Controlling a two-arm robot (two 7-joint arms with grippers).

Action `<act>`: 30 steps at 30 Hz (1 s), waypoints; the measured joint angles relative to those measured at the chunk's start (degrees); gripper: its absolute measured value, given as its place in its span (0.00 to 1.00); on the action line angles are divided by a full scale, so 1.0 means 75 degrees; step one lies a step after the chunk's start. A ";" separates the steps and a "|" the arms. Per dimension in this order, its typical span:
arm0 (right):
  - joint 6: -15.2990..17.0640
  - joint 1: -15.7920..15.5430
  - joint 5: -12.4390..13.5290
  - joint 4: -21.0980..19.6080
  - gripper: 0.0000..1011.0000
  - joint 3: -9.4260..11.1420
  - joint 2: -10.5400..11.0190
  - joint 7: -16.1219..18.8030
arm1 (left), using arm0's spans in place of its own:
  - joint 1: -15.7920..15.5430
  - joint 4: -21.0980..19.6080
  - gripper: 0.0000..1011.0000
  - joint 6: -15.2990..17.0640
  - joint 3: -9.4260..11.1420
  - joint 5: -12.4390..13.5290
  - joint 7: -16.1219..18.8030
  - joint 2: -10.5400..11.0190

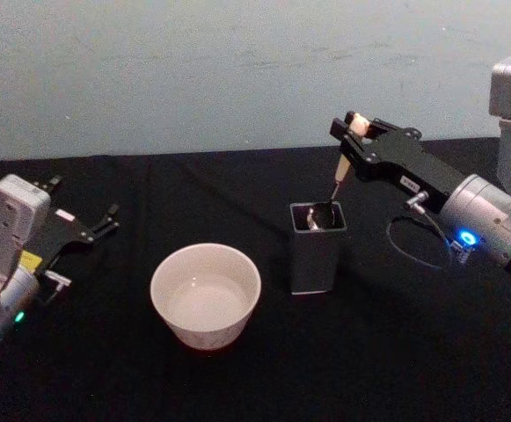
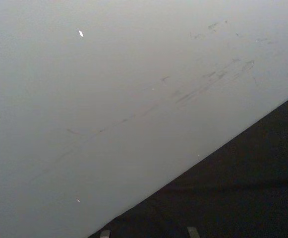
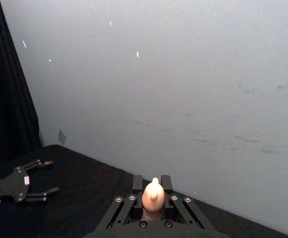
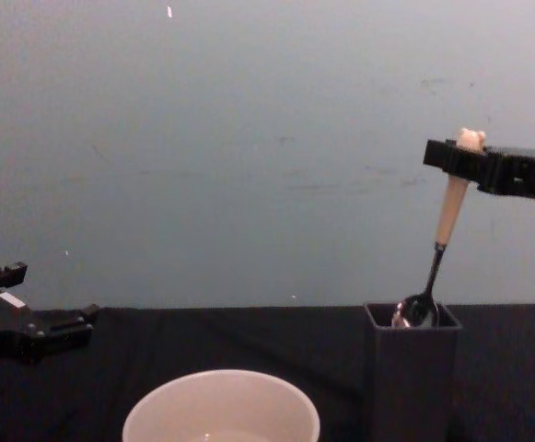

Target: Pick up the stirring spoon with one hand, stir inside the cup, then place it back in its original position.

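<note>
My right gripper (image 1: 352, 127) is shut on the top of the stirring spoon (image 1: 342, 169), just under its bear-head knob (image 3: 153, 194). The spoon (image 4: 450, 208) hangs nearly upright, its metal bowl right at the square mouth of the dark grey holder (image 1: 313, 259), which also shows in the chest view (image 4: 410, 378). To the holder's left stands the cream-white cup (image 1: 204, 332), with its rim low in the chest view (image 4: 221, 373). My left gripper (image 1: 83, 200) is held open above the black cloth at the far left, apart from everything.
A black cloth covers the table (image 1: 396, 369) and a pale wall rises behind it. A thin cable loop (image 1: 418, 246) hangs in the air under my right forearm. Free room lies in front of the cup and the holder.
</note>
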 joint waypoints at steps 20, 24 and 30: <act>-0.0004 0.0201 0.0496 -0.0285 0.21 -0.0107 0.0035 -0.0095 | 0.0000 0.0000 0.99 0.0000 0.0000 0.0000 0.0000 0.0000; 0.0053 0.0254 0.0584 -0.0293 0.21 -0.0187 0.0021 -0.0100 | 0.0000 0.0000 0.99 0.0000 0.0000 0.0000 0.0000 0.0000; 0.0069 0.0337 0.0642 -0.0279 0.21 -0.0344 -0.0005 -0.0064 | 0.0000 0.0000 0.99 0.0000 0.0000 0.0000 0.0000 0.0000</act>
